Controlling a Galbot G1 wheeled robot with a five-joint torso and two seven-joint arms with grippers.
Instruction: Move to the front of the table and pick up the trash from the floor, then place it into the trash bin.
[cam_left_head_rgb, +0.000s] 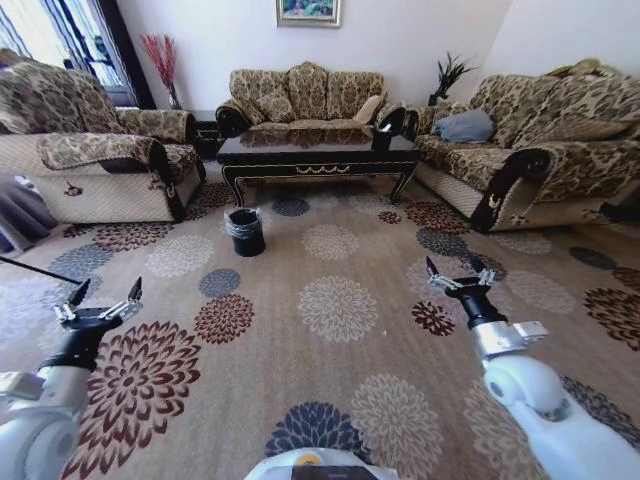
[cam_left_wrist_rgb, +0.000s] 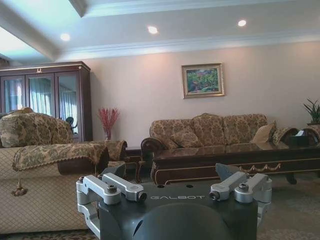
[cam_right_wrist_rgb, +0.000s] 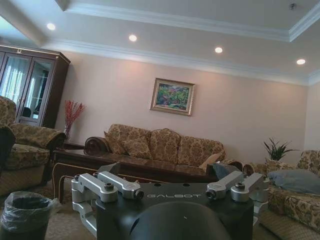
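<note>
Facing the dark coffee table (cam_left_head_rgb: 318, 156) from well back on the floral carpet (cam_left_head_rgb: 330, 310), both arms out front and low. Left gripper (cam_left_head_rgb: 100, 297) hovers over the carpet on the left, fingers spread apart, nothing held. Right gripper (cam_left_head_rgb: 458, 271) hovers on the right, also spread and empty. Left wrist view confirms the left gripper (cam_left_wrist_rgb: 175, 192) released; right wrist view shows the right gripper (cam_right_wrist_rgb: 172, 190) the same way.

Trash bin (cam_left_head_rgb: 245, 231): small round black bin with shiny liner, standing on the carpet just in front of the table's left end, between the table and the left gripper but well apart from both grippers. It also appears in the right wrist view (cam_right_wrist_rgb: 26, 214).

Table sits between the three-seat sofa (cam_left_head_rgb: 305, 98) behind it, an armchair (cam_left_head_rgb: 95, 155) on the left and a sofa (cam_left_head_rgb: 540, 145) on the right. Black tissue box (cam_left_head_rgb: 381, 138) on the table's right end.

Trash on the floor: cannot pick out any piece from these views.
</note>
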